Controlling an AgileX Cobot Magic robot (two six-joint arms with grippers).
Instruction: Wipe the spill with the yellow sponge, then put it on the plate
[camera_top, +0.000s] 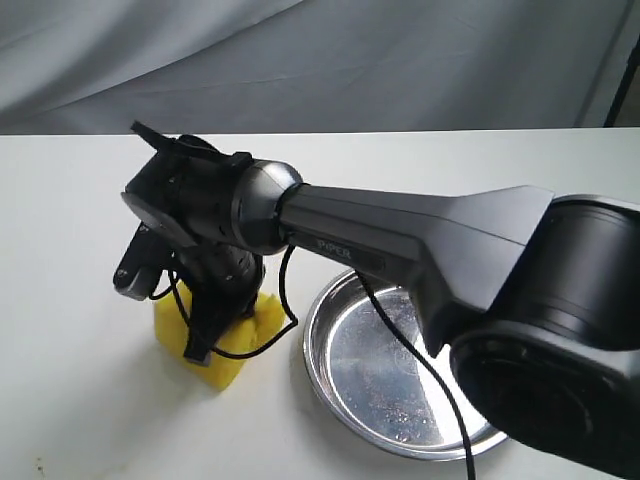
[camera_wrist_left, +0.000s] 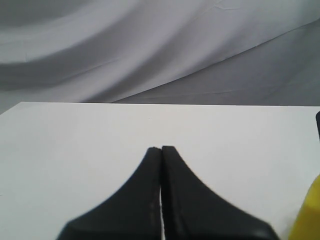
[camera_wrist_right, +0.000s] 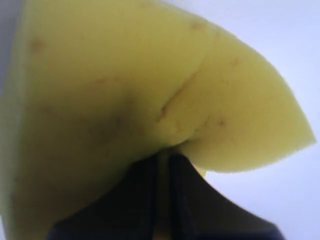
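The right claw (camera_wrist_right: 164, 159) is clamped on the yellow sponge (camera_top: 228, 368), which sits on the table (camera_top: 80, 200) just beside the plate (camera_top: 312, 352). Only its wrist view shows brownish stains on the foam. The left claw (camera_wrist_left: 161, 149) is pressed together, empty.

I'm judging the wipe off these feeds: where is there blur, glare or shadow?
Exterior view: yellow sponge and plate are fairly sharp, the plate's bottom glares, the right arm looms large. Left wrist view: left fingers close and blurred, table evenly lit. Right wrist view: the sponge fills the frame out of focus, shadowed near the right fingers.
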